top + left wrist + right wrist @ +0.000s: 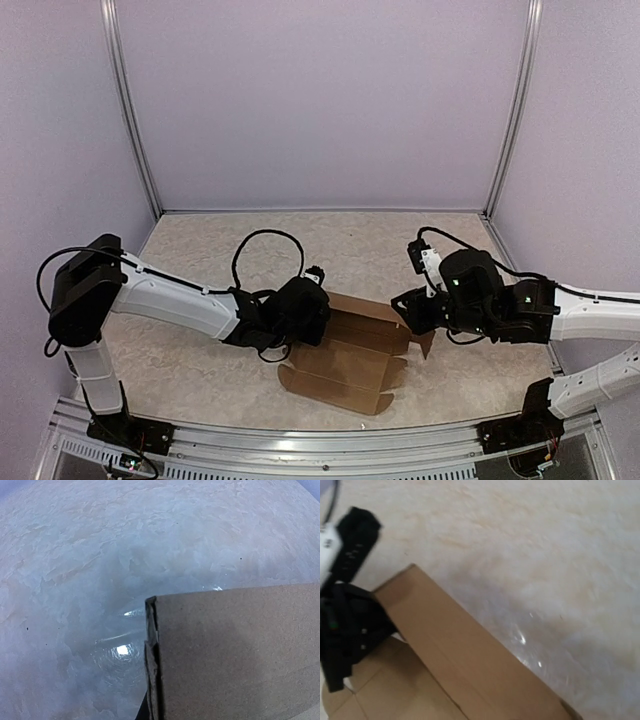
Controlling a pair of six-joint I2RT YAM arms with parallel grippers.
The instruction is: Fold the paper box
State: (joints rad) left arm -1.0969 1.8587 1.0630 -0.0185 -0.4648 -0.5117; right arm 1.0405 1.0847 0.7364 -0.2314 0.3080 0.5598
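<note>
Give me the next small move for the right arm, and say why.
Probably nudge the right gripper inward to tip the raised panel further over the base. The paper box lies mostly as an open sheet and that panel stands only partly folded. The left gripper sits at the opposite end, seemingly steadying it.

Brown paper box: die-cut sheet, partly folded, far panel raised, front centre.
</note>
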